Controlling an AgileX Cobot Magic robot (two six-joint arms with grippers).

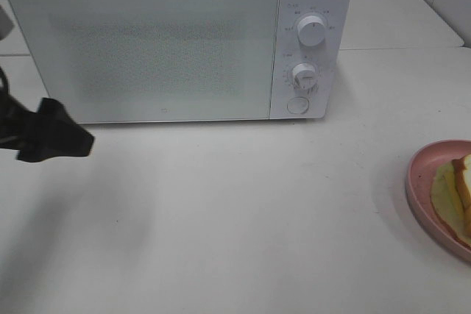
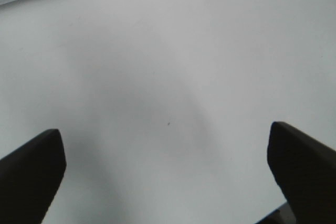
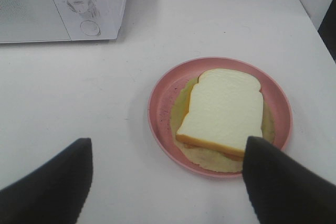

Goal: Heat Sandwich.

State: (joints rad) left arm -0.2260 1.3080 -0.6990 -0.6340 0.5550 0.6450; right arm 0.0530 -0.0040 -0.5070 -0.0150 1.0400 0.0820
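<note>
The high view cuts the sandwich [image 1: 456, 196] and its pink plate [image 1: 423, 182] off at the right edge of the frame; the right wrist view shows both whole, the sandwich [image 3: 223, 111] lying on the plate [image 3: 160, 103] ahead of the right gripper [image 3: 168, 182], which is spread wide and empty. The left gripper [image 2: 168, 169], also spread apart, hangs over bare bench [image 2: 168, 51], left of the closed microwave [image 1: 176, 42]
</note>
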